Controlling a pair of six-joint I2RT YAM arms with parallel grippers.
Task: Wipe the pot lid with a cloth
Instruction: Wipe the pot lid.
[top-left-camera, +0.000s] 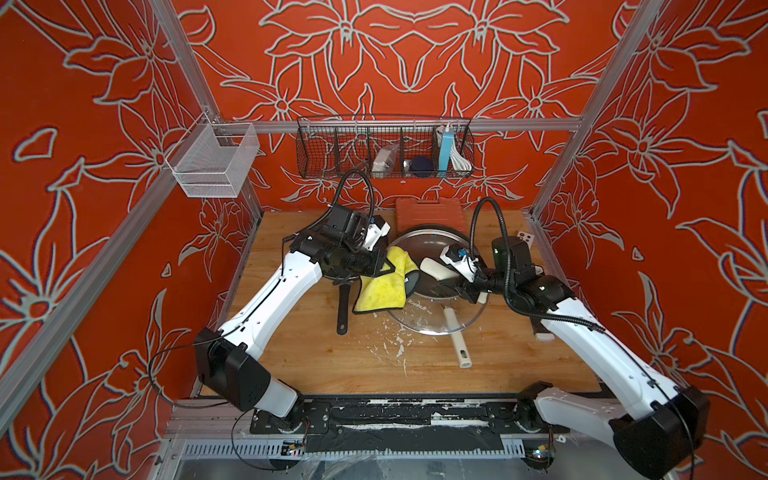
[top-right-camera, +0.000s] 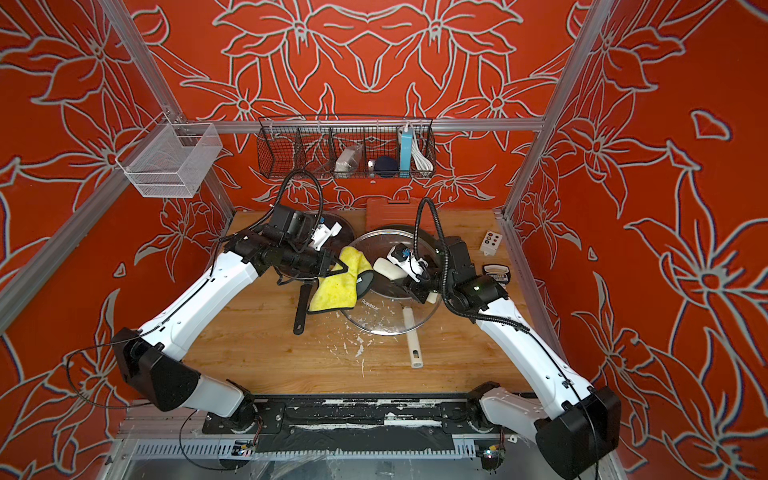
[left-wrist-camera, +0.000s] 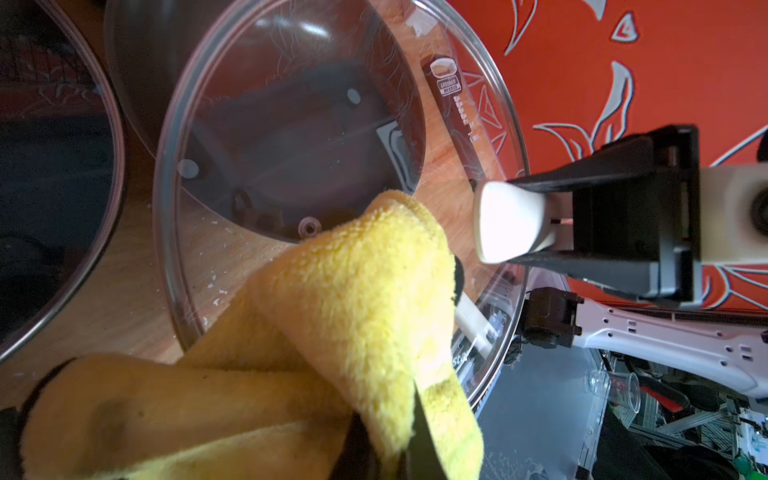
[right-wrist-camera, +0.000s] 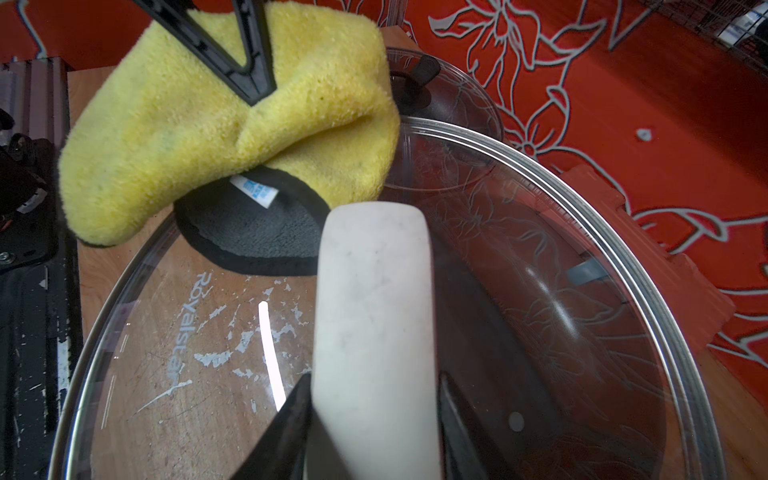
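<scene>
Your left arm (top-left-camera: 270, 291) and right arm (top-left-camera: 602, 357) match: 2 sets of smooth white shells between bulky black joints (top-left-camera: 237, 370). A ribbed black hose (top-left-camera: 557, 318) arcs over each wrist, and a thin black cable (top-left-camera: 151, 368) loops off the left base. The fingers (right-wrist-camera: 286, 436) are black and tapered.

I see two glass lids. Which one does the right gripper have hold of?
The large lid printed Royalstar: the right gripper clamps its white handle. The smaller lid, with a black knob, sits farther back, ungripped.
</scene>
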